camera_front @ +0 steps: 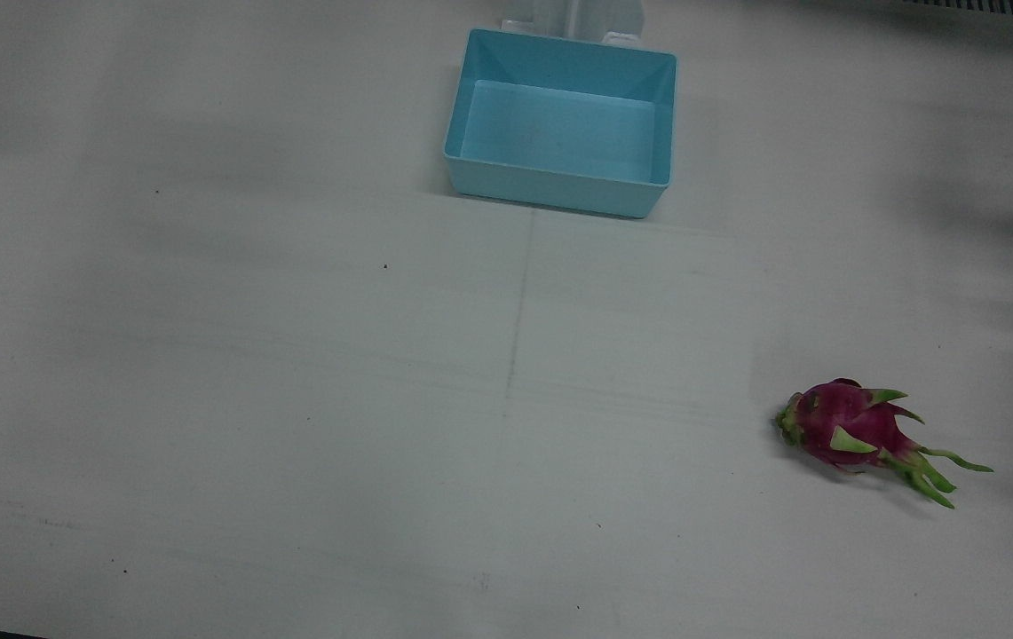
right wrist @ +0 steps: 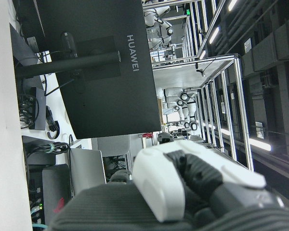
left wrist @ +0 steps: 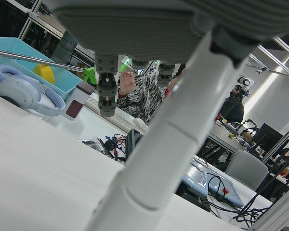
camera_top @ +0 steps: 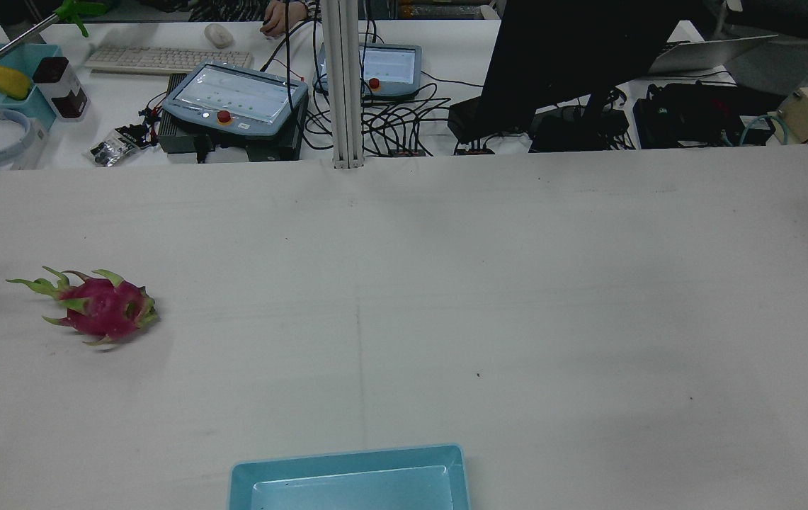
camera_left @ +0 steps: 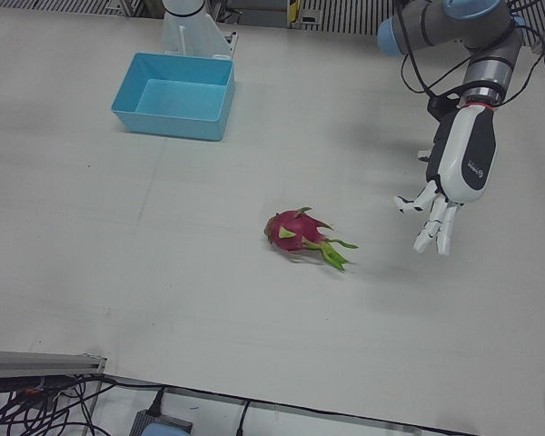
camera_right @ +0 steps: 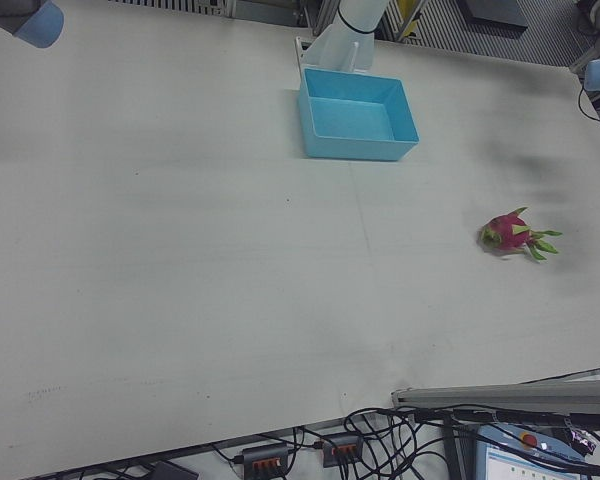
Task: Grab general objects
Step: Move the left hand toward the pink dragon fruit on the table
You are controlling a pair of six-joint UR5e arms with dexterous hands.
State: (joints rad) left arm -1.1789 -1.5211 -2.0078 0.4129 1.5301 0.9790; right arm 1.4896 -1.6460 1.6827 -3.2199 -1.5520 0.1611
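A pink dragon fruit (camera_front: 857, 432) with green scales lies on its side on the white table; it also shows in the rear view (camera_top: 103, 309), the left-front view (camera_left: 298, 233) and the right-front view (camera_right: 508, 233). My left hand (camera_left: 445, 191) hangs above the table to the right of the fruit in the left-front view, well apart from it, open and empty with its fingers (left wrist: 105, 96) spread and pointing nearly sideways. My right hand (right wrist: 183, 187) shows only in its own view, as a close-up part. Its pose is unclear.
An empty light-blue bin (camera_front: 559, 191) stands near the robot's side of the table, also seen in the rear view (camera_top: 347, 453) and the left-front view (camera_left: 168, 123). Beyond the far table edge are a monitor (camera_top: 573, 57), teach pendants (camera_top: 234, 103) and cables.
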